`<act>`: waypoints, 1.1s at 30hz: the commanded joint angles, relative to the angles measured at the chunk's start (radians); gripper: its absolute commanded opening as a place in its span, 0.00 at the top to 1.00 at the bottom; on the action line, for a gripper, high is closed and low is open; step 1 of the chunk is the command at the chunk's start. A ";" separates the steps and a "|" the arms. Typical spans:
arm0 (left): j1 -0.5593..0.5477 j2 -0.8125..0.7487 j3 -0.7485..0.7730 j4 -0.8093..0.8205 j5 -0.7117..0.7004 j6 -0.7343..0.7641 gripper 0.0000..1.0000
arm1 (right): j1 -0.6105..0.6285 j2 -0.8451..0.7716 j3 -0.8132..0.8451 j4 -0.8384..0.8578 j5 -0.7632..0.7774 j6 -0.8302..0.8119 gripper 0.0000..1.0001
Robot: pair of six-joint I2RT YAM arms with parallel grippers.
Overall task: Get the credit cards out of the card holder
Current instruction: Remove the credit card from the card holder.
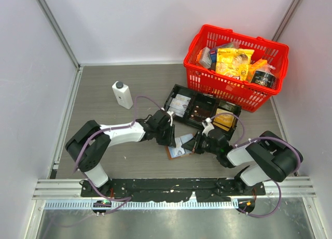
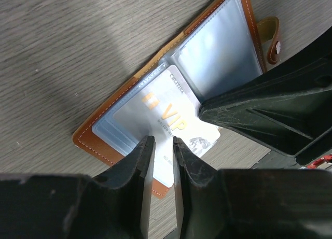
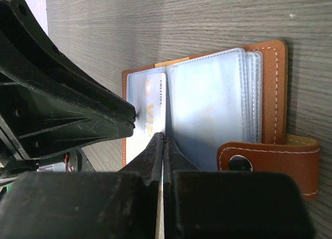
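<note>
The card holder (image 1: 178, 150) lies open on the surface (image 1: 93, 101) between both arms, a VIP credit card (image 2: 166, 120) half out of its pocket. The left gripper (image 2: 163, 141) stands slightly open over the card's free end — the right gripper (image 3: 163, 137) is closed, tips at the holder's fold.

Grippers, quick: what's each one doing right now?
Left gripper: slightly open, tips over the VIP card, not pinching it.
Right gripper: shut on the edge of the VIP card, apparently.
</note>
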 commanded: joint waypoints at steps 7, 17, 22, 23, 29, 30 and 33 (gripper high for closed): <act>-0.034 0.123 0.042 -0.271 -0.165 0.082 0.78 | -0.010 -0.076 0.018 -0.070 0.053 -0.019 0.98; -0.055 0.132 0.037 -0.285 -0.191 0.081 0.81 | -0.032 -0.102 0.033 -0.111 0.027 -0.035 0.83; -0.055 0.131 0.033 -0.275 -0.182 0.076 0.82 | -0.032 -0.042 0.036 -0.042 0.007 -0.019 0.75; -0.054 0.131 0.030 -0.272 -0.180 0.075 0.81 | -0.032 -0.032 0.036 -0.039 0.006 -0.018 0.75; -0.054 0.124 0.013 -0.253 -0.168 0.069 0.82 | -0.032 0.027 0.039 0.034 -0.022 -0.007 0.80; -0.054 0.123 0.013 -0.253 -0.168 0.069 0.83 | -0.032 0.033 0.038 0.044 -0.025 -0.004 0.81; -0.054 0.121 0.008 -0.252 -0.168 0.067 0.83 | -0.032 0.034 0.019 0.067 -0.016 0.004 0.90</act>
